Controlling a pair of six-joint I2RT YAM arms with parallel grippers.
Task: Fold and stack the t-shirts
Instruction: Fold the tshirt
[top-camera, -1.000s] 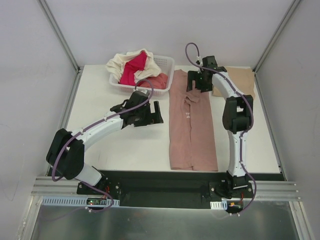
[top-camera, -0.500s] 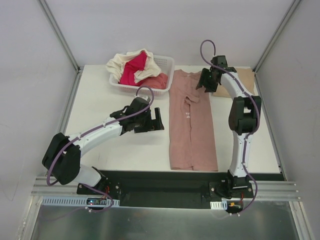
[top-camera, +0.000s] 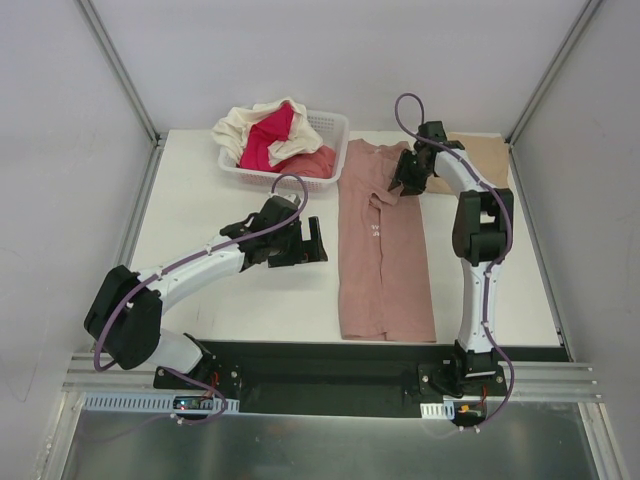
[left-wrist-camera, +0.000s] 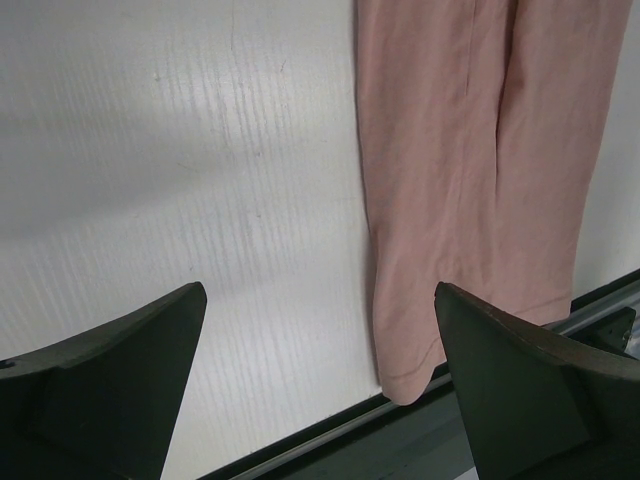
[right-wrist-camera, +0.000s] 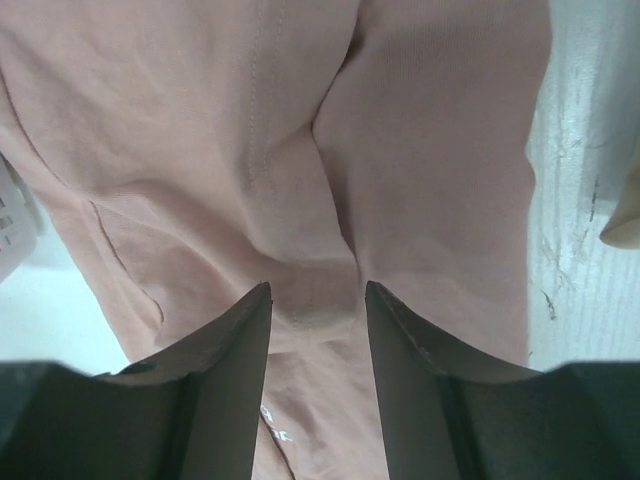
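Note:
A dusty-pink t-shirt (top-camera: 385, 260) lies folded in a long strip down the middle of the table. My right gripper (top-camera: 400, 183) is pressed down onto its upper part near the collar. In the right wrist view its jaws (right-wrist-camera: 318, 290) are half narrowed, a gap still between them, and a puckered ridge of pink cloth (right-wrist-camera: 200, 130) runs between the fingertips. My left gripper (top-camera: 315, 240) hovers wide open just left of the shirt, with bare table and the shirt's edge showing between its fingers (left-wrist-camera: 320, 300); the shirt's lower hem (left-wrist-camera: 470, 150) lies to the right. A tan t-shirt (top-camera: 480, 160) lies flat at the back right.
A white lattice basket (top-camera: 335, 125) at the back left holds cream (top-camera: 245, 125), magenta (top-camera: 268, 140) and coral (top-camera: 315, 163) tees. The dark rail of the table's near edge (left-wrist-camera: 400, 440) lies just below the pink hem. Grey walls stand on three sides.
The right gripper has swung near the collar, settled lower onto the pink shirt, and narrowed its jaws. The left arm shifted slightly toward the near edge and stayed open.

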